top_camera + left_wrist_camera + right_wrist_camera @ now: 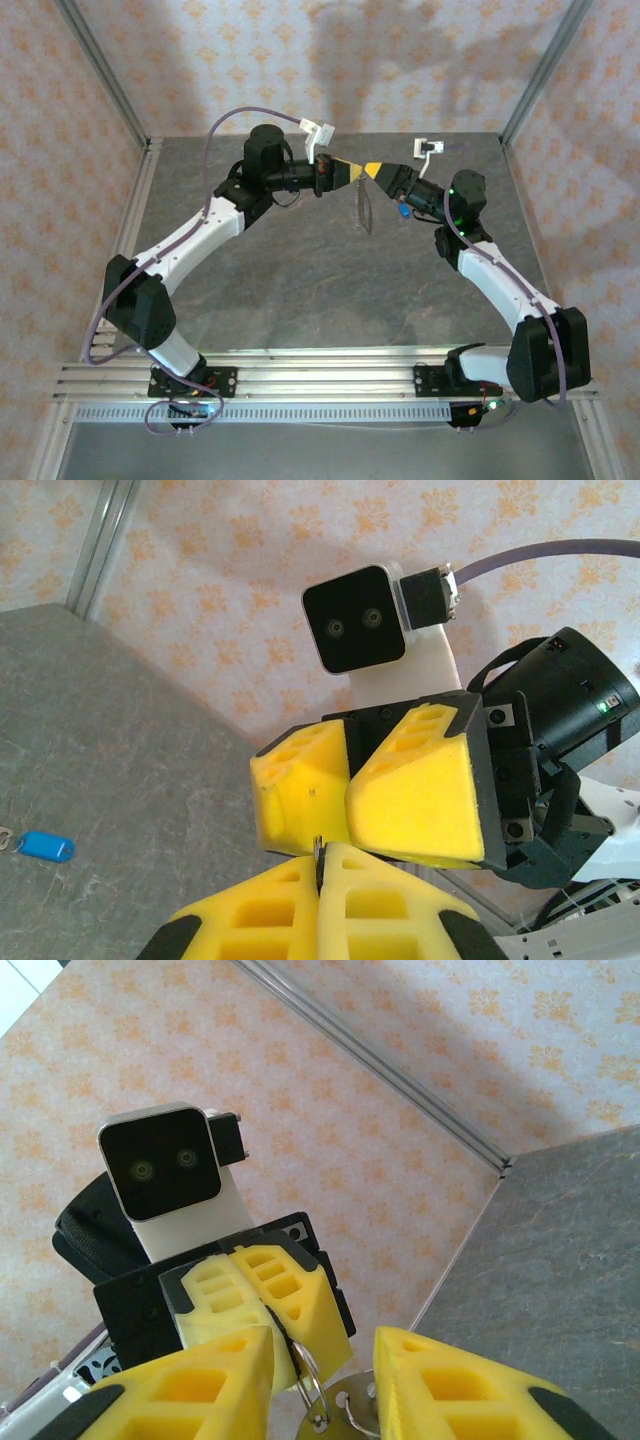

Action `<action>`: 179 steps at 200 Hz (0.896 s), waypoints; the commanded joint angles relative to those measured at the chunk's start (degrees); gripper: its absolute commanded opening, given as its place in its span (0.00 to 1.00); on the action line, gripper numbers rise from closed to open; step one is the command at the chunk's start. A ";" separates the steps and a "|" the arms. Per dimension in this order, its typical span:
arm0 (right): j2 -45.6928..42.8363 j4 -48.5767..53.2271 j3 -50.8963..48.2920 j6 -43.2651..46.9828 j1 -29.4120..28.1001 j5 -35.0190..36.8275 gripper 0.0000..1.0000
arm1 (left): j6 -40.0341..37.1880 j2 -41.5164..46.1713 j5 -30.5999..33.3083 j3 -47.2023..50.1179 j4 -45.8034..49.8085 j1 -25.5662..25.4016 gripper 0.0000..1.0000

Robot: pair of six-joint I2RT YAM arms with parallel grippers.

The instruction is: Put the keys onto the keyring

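Observation:
My left gripper is held up at the back middle of the table, shut on the top of the keyring, whose thin loop hangs below it. In the left wrist view its own pads pinch a thin metal edge. My right gripper faces it tip to tip. Its jaws stand apart on either side of the metal ring, and a small metal tag hangs on that ring between them. One blue-headed key lies on the table under the right wrist, also seen as the blue key.
The grey stone-look table is fenced by metal frame posts and patterned walls on three sides. An aluminium rail carrying both arm bases runs along the near edge.

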State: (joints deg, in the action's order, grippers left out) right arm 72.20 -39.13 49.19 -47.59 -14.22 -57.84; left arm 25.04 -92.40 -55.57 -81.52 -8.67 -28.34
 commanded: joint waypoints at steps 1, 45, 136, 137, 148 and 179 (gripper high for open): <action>0.14 -4.09 1.44 -0.22 -0.51 -0.52 0.29 | 0.97 -0.32 -1.49 -2.24 -4.29 0.56 0.00; 0.04 -4.11 1.17 -0.28 -0.48 -1.62 0.22 | 1.59 -0.67 -1.07 -2.42 -5.22 0.60 0.00; 0.09 -4.84 1.88 -0.61 -0.74 -2.46 0.17 | 2.20 -1.25 -1.11 -2.80 -5.65 0.59 0.00; 0.06 -4.82 1.88 -0.59 -0.73 -2.46 0.17 | 2.20 -1.22 -1.12 -2.74 -5.65 0.58 0.00; 0.04 -4.82 1.88 -0.57 -0.80 -2.60 0.11 | 2.34 -1.26 -1.04 -2.69 -5.83 0.56 0.00; -0.09 -4.30 1.45 -0.14 -0.73 -1.92 0.00 | 3.79 -1.39 -0.44 -2.77 -6.96 0.62 0.00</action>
State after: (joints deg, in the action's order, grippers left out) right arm 72.55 -40.56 49.34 -48.29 -14.61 -58.92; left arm 27.24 -93.27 -55.57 -81.84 -11.33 -28.05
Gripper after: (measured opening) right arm 0.046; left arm 0.043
